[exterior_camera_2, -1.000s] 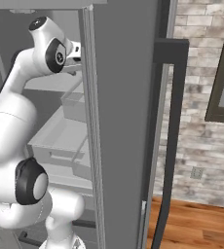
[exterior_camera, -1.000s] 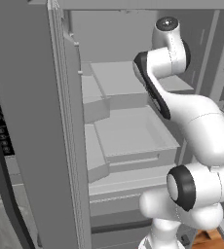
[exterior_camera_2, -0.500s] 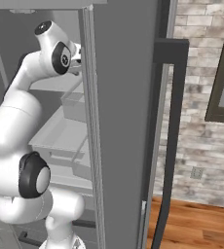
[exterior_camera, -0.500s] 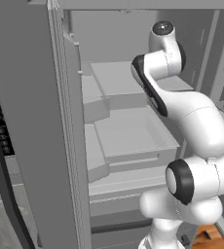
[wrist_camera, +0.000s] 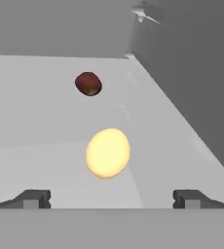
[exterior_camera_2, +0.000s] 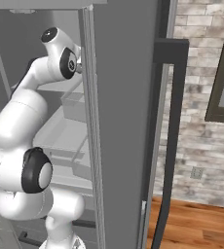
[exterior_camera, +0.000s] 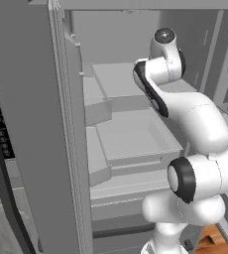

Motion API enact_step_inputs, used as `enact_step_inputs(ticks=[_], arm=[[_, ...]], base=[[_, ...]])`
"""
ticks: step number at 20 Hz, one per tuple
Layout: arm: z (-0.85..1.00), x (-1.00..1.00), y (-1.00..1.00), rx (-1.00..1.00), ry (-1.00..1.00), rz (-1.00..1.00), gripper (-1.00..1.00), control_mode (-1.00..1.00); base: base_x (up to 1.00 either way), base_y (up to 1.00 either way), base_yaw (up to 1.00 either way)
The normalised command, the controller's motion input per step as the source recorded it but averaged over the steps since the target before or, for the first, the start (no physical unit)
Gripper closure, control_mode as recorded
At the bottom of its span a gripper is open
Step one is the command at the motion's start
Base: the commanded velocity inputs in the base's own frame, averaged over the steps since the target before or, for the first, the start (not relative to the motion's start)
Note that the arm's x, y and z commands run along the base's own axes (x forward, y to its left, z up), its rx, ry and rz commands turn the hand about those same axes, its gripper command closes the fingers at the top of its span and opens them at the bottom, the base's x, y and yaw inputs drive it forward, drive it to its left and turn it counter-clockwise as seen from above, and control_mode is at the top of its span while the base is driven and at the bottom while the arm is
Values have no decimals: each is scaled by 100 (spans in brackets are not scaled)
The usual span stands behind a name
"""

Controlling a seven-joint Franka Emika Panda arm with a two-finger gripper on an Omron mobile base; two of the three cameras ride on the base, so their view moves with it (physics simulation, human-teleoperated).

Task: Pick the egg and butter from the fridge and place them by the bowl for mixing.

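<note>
In the hand view the egg [wrist_camera: 108, 152], a smooth yellow-orange ovoid, rests on a pale grey shelf [wrist_camera: 31, 121] of the fridge [exterior_camera: 31, 124]. It sits just ahead of my gripper [wrist_camera: 111, 198] and about centred between the two dark fingertips [wrist_camera: 33, 198], which stand wide apart with nothing between them, so the gripper is open. In both base views my white arm reaches up into the open fridge at upper-shelf height, and the hand is hidden behind the arm and the door. The butter and the bowl are out of view.
A small dark red-brown ball [wrist_camera: 88, 83] lies farther back on the same shelf. The fridge's grey side wall [wrist_camera: 192, 73] rises close on the right of the hand view. The open fridge doors [exterior_camera_2: 126, 121] flank the arm; lower shelves [exterior_camera: 136, 136] and drawers sit below.
The arm has reached a little further into the fridge at the upper shelf. The gripper has stayed open.
</note>
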Motion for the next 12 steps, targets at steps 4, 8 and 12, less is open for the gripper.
enact_step_inputs(ticks=[4, 8, 12], arm=[[-6, 40, 0, 9, -1, -9, -100, -100], [-6, 43, -3, 5, 0, -8, -100, -100], [-6, 25, -4, 5, 1, -6, -100, -100]], base=[[0, 0, 0], [0, 0, 0], [0, 0, 0]])
